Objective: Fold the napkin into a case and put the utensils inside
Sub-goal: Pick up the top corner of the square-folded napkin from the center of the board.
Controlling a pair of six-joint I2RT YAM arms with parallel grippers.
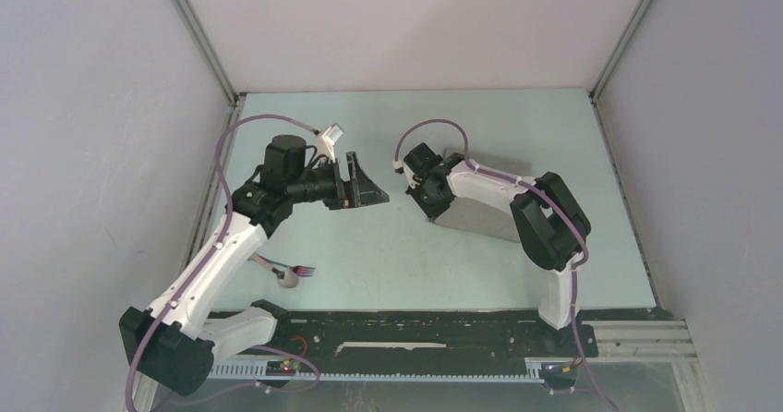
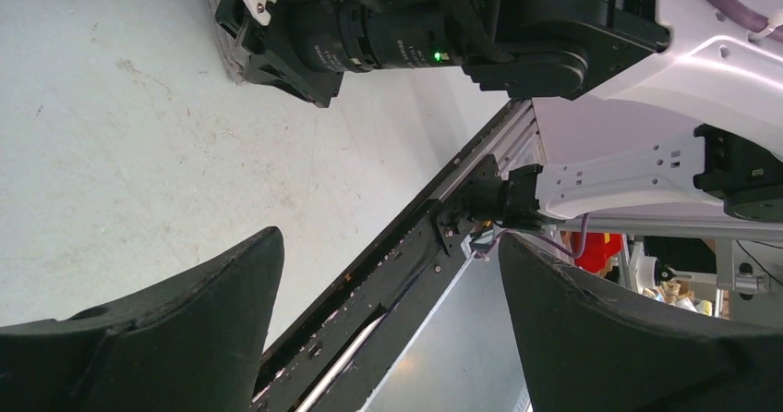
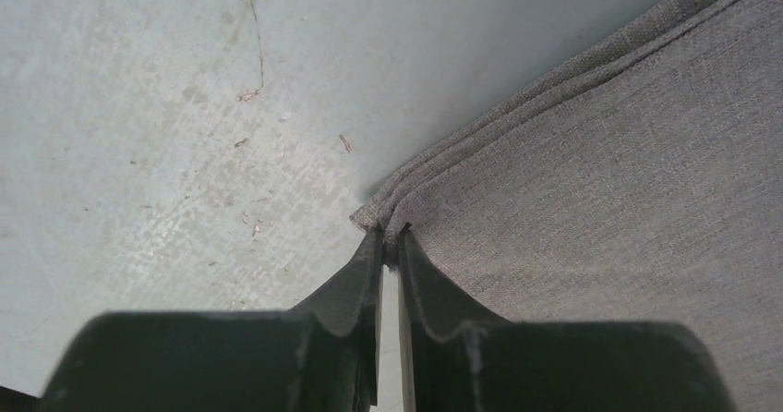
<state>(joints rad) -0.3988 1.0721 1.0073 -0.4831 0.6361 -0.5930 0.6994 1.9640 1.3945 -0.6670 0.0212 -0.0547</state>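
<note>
Pinching napkin (image 3: 600, 199) corner with right fingers (image 3: 346, 287); holding left fingers (image 2: 175, 338) wide apart, released, above surface (image 1: 388, 255) left of napkin

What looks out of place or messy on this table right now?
Nothing spilled or damaged. The table is scuffed, with small specks of debris near the napkin corner that the right gripper pinches. The utensils lie well away from it, beside the left arm.
</note>
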